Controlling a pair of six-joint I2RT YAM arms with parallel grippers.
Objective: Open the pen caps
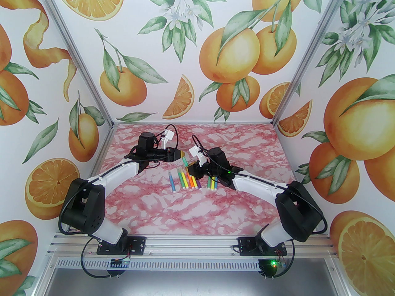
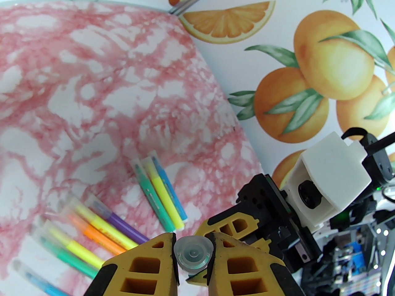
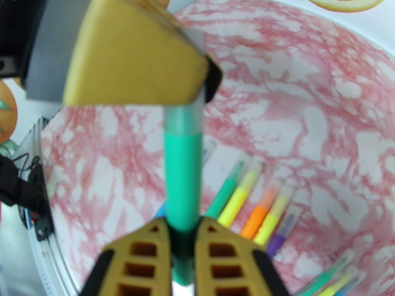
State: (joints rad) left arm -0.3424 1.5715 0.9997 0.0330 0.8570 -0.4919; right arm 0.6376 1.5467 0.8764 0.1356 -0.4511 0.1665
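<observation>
While the right end effector (image 3: 182,227) pinches the barrel of a green pen (image 3: 182,177) held above the pink marbled desk (image 1: 148,202), the left end effector (image 2: 192,245) is pressed together on that pen's clear cap (image 2: 193,254), which sits over the pen's end. Below them the other pens (image 1: 185,180) lie side by side on the desk with clear caps on. A set of 3 (image 2: 160,193), green, yellow and blue, lies near a larger group of purple, yellow, orange, green and blue ones.

Tabletop (image 1: 154,205) open on near side and far right; pens (image 1: 182,177) row clutters centre; left arm (image 1: 114,171), right arm (image 1: 256,183) meet just above it.
</observation>
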